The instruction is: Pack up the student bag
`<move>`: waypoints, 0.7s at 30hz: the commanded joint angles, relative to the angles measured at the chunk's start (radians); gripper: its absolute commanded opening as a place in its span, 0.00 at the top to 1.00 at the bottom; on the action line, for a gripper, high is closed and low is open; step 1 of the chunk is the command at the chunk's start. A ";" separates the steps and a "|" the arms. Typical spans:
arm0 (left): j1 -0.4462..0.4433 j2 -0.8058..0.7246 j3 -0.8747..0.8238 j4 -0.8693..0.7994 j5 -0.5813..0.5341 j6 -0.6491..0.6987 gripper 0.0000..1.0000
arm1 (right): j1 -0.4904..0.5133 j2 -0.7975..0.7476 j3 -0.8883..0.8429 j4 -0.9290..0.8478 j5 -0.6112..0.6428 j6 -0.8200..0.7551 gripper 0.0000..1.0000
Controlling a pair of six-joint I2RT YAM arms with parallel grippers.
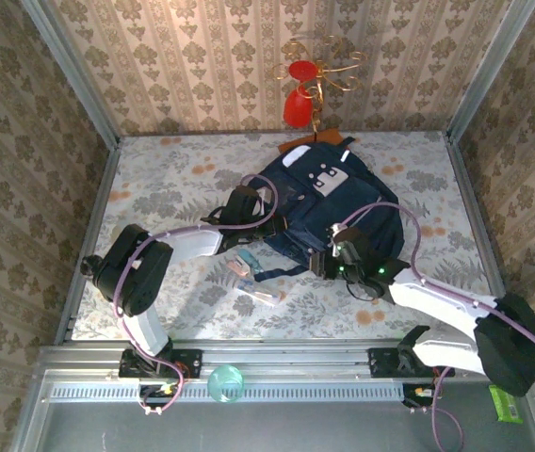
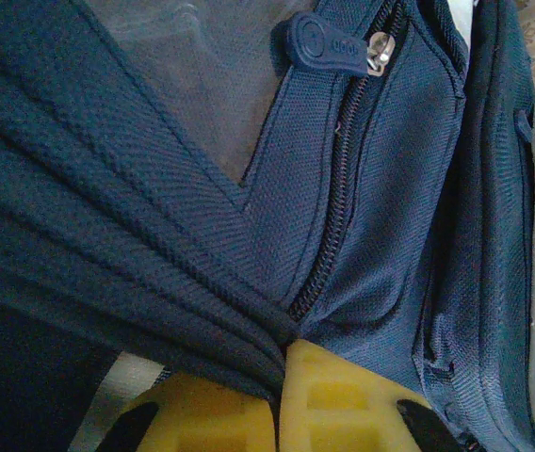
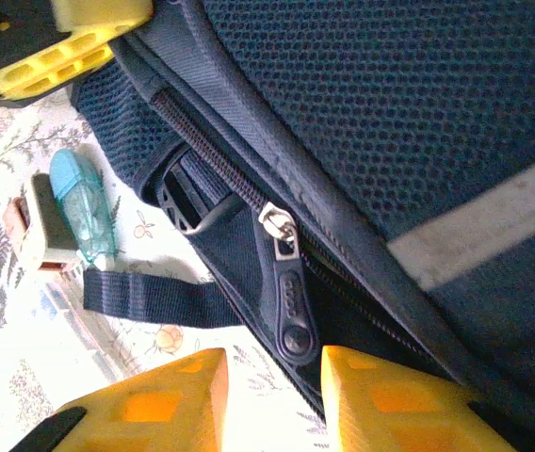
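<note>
Right wrist: one student bag, one zipper pull.

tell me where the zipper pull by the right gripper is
Right wrist view, lower centre: the zipper pull lies on the student bag, just above the gap in the open right gripper.

I work in a lab booth dressed as a home: wallpaper panels in metal framing, a floral table cover, my left arm and right arm bolted to a rail.
</note>
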 commanded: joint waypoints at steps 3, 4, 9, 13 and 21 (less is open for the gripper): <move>-0.010 0.013 0.025 -0.019 -0.026 0.032 1.00 | 0.005 0.069 0.045 -0.023 0.053 0.057 0.64; -0.013 0.013 0.025 -0.019 -0.026 0.033 1.00 | 0.005 0.079 0.044 -0.020 0.053 0.067 0.64; -0.014 0.013 0.027 -0.018 -0.024 0.032 1.00 | 0.009 0.117 0.044 0.002 0.051 0.100 0.62; -0.018 0.010 0.026 -0.018 -0.022 0.030 1.00 | 0.010 0.143 0.046 0.020 0.089 0.128 0.61; -0.027 0.007 0.025 -0.018 -0.022 0.029 1.00 | 0.010 0.215 0.043 0.164 0.131 0.188 0.61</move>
